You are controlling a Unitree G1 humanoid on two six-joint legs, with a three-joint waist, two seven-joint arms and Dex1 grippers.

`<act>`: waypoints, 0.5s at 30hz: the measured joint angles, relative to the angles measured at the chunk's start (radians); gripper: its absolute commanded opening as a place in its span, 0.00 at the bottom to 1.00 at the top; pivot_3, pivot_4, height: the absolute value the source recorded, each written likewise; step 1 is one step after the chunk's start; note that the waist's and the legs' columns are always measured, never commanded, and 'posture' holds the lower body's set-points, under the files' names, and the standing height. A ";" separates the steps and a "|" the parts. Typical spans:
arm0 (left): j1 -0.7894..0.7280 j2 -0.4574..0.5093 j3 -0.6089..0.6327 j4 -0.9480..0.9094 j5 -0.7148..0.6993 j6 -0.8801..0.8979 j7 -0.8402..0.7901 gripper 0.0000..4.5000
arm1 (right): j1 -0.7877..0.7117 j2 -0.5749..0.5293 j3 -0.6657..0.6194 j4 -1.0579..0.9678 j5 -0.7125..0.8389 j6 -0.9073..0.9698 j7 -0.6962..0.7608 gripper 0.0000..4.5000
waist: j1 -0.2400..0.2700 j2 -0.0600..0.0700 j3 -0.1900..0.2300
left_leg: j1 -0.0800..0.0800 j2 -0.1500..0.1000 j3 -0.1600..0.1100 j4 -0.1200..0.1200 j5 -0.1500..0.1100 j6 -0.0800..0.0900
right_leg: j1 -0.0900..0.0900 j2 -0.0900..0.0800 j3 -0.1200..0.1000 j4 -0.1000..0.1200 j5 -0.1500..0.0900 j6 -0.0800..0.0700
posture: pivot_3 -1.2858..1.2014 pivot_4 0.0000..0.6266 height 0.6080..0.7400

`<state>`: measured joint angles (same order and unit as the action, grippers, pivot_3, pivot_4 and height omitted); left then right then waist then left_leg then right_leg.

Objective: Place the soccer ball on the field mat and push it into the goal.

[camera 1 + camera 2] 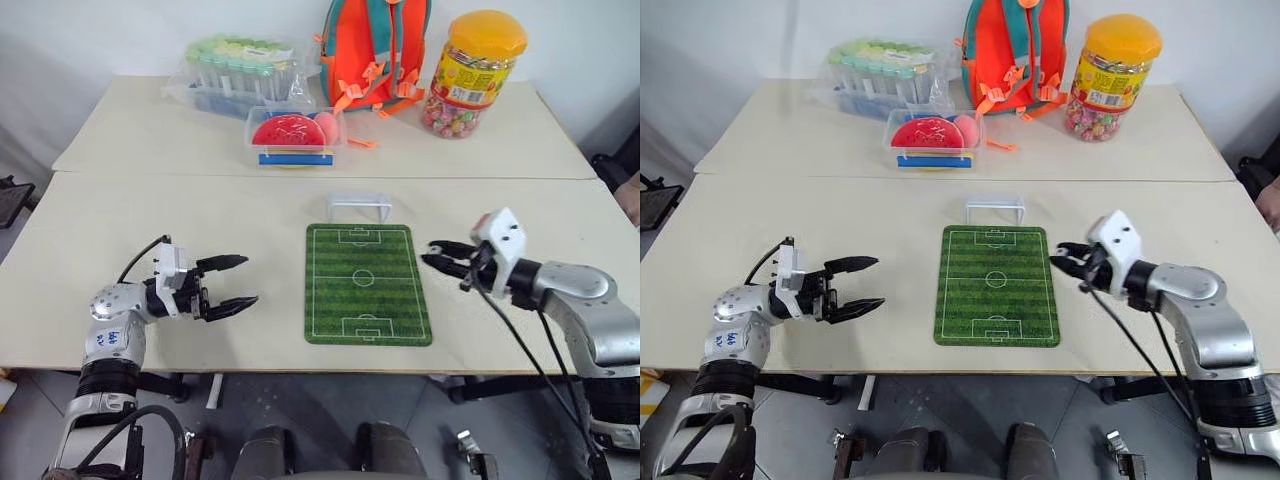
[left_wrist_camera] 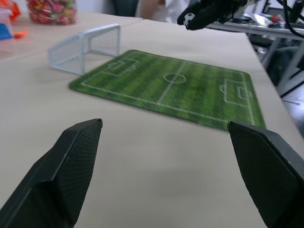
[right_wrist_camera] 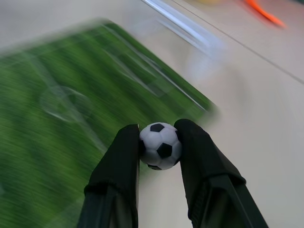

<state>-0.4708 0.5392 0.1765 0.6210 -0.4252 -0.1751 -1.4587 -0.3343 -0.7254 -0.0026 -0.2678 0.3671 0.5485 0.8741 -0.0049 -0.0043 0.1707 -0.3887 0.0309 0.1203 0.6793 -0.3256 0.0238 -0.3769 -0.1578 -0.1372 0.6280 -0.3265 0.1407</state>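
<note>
Pinching the soccer ball (image 3: 160, 145) between its two black fingertips, the right pincer (image 1: 443, 259) hangs just off the right-hand edge of the field mat (image 1: 367, 284), above the tabletop (image 1: 150, 220) and not yet over the grass. The left pincer (image 1: 230, 284) waits with its fingers spread wide and empty, well apart from the mat on its other side. The goal (image 1: 358, 207) stands at the mat's far end, its mouth facing down the pitch. The step in hand looks like setting the ball down, and doing it well probably means bringing the ball low over the middle stripes, in line with the goal mouth, before the fingers part, since so small a ball would likely roll off if dropped from height or let go near the edge. Opening slowly and drawing straight back should keep the fingertips from flicking it sideways; the push can then come from behind the ball, aimed at the goal.
</note>
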 measured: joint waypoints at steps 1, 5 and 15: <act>-0.009 0.000 0.000 0.026 0.000 -0.016 -0.023 1.00 | -0.001 0.010 0.049 -0.043 0.007 0.023 0.010 0.19 | 0.000 0.000 0.000 | 0.000 0.000 0.000 0.000 0.000 0.000 | 0.000 0.000 0.000 0.000 0.000 0.000 | 0.52 0.24 1.00; -0.032 0.000 -0.002 0.082 0.001 -0.081 -0.043 1.00 | -0.013 0.032 0.211 -0.133 0.001 0.063 0.039 0.19 | 0.004 0.000 0.000 | -0.002 -0.001 -0.001 0.002 -0.001 0.001 | 0.000 0.000 0.000 0.000 0.000 0.000 | 0.52 0.24 1.00; 0.014 0.048 -0.006 0.082 -0.012 -0.125 -0.043 1.00 | -0.011 -0.010 0.321 -0.070 -0.091 -0.029 0.145 0.19 | -0.003 -0.001 0.001 | -0.001 0.000 -0.001 0.003 -0.002 0.001 | 0.000 0.000 -0.001 0.000 0.000 0.000 | 0.52 0.24 1.00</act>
<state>-0.4564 0.5873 0.1710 0.7026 -0.4374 -0.3004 -1.5020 -0.3457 -0.7355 0.3184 -0.3380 0.2762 0.5196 1.0194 -0.0081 -0.0056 0.1713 -0.3902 0.0309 0.1196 0.6819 -0.3278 0.0252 -0.3770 -0.1579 -0.1381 0.6281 -0.3265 0.1408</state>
